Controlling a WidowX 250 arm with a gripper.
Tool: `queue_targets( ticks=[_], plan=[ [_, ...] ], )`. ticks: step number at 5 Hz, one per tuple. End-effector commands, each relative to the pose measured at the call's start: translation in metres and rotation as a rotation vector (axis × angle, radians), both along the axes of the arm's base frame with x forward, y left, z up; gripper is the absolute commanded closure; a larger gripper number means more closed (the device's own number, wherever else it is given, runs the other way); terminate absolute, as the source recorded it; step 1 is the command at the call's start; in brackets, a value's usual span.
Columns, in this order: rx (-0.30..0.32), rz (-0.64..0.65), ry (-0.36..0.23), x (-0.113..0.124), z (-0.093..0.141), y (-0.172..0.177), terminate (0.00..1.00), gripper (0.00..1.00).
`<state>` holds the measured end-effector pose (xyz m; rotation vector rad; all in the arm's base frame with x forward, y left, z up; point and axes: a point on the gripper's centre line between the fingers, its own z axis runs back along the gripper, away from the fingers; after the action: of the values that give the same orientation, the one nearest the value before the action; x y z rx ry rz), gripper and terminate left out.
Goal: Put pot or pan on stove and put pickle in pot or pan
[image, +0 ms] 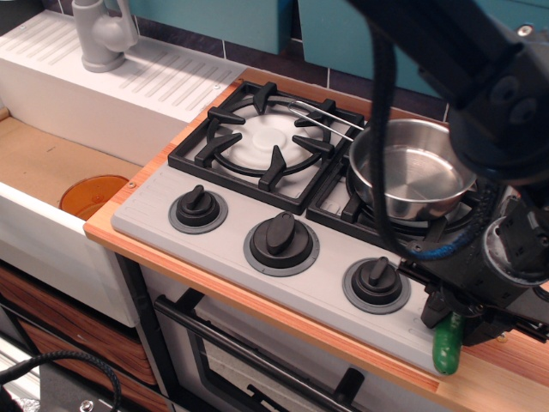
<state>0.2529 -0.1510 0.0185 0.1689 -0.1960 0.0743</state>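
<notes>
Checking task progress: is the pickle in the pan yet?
No. The pan on the stove is empty; the pickle hangs upright at the gripper by the stove's front right corner.

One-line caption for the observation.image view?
Hand grips the green pickle upright at the stove front edge; steel saucepan sits on the right burner.

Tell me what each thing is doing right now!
Saucepan: upright on the right burner, empty.
Pickle: hanging upright in the gripper, at the stove's front right corner.
Gripper: jaws shut on the pickle.
Knobs: three, all in place.
Left burner: bare, nothing on it.
Orange disc: lying flat in the sink.
</notes>
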Motion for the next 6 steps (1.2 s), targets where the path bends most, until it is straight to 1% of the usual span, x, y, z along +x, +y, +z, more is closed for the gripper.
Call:
queue_targets(
  ticks=[1, 2, 3, 4, 5, 6],
  plan=[
    [-0.045, -0.014, -0.018, 0.016, 0.069, 0.010, 0.00, 1.00],
    [-0.050, -0.016, -0.004, 0.023, 0.095, 0.018, 0.00, 1.00],
    [-0.064, -0.028, -0.016, 0.041, 0.114, 0.031, 0.00, 1.00],
    [-0.074, -0.056, -0.026, 0.064, 0.117, 0.051, 0.00, 1.00],
    [-0.075, -0.067, -0.034, 0.093, 0.113, 0.072, 0.00, 1.00],
    [-0.086, -0.077, -0.043, 0.112, 0.107, 0.085, 0.00, 1.00]
  ],
)
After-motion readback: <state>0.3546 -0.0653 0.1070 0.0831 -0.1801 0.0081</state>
